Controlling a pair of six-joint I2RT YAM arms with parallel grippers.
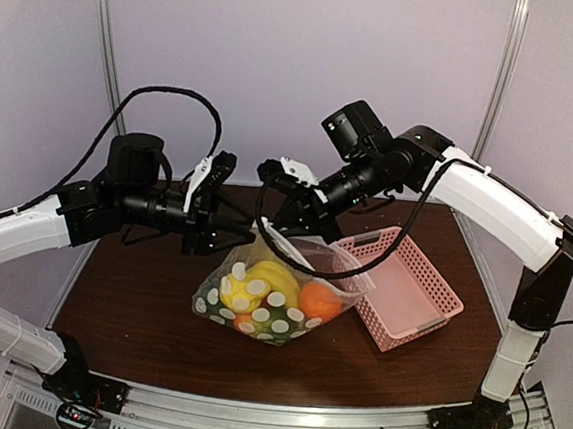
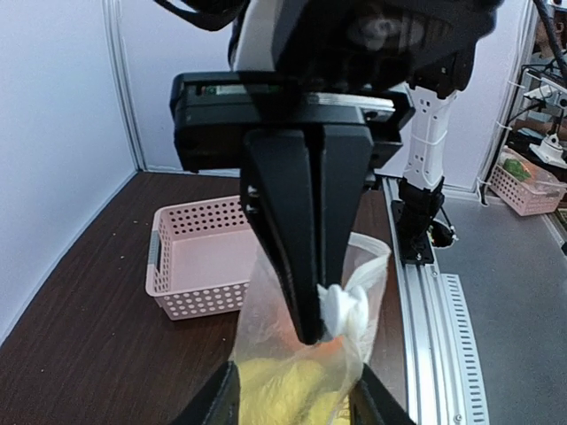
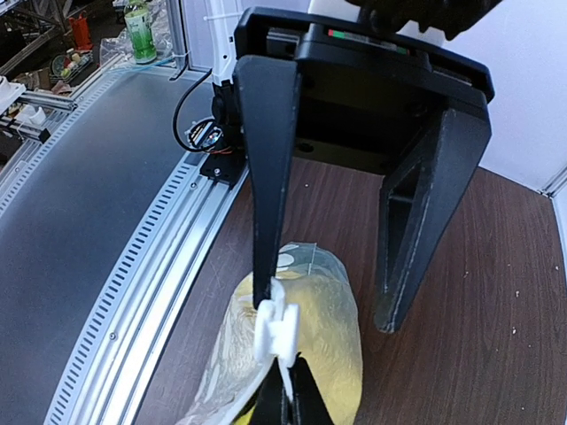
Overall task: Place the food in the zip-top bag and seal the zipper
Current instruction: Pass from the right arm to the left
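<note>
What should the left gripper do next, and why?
Probably close the left gripper on the slider, ready to seal. Its jaws stand open astride the mouth of the bag, the right gripper is shut on the bag beside the slider, and the food sits inside.

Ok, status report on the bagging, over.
Left end effector open beside slider tab. Right end effector shut on zip-top bag mouth. Food inside bag. Nothing in the way.
</note>
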